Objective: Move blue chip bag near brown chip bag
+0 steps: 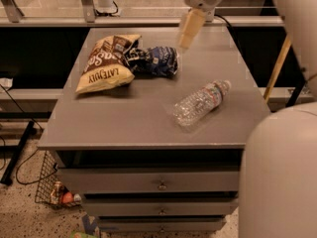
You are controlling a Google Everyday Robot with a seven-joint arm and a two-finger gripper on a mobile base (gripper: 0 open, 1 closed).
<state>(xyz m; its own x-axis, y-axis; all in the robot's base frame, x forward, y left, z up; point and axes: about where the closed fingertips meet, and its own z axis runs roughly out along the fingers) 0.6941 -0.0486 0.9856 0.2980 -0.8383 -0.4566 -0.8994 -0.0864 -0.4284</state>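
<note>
The blue chip bag (154,60), small, crumpled and dark navy, lies on the grey table (124,118) with its left end touching the brown chip bag (105,62). The brown bag is larger, tan and dark brown, at the table's back left. My gripper (184,15) hangs in the air above and to the right of the blue bag, well clear of it. It holds nothing; one tan finger (189,28) points down and the other is cut off at the top edge.
A clear plastic water bottle (201,103) lies on its side at the table's right. My white arm fills the right side of the view. Drawers sit under the tabletop. A wire basket (52,190) stands on the floor at the lower left.
</note>
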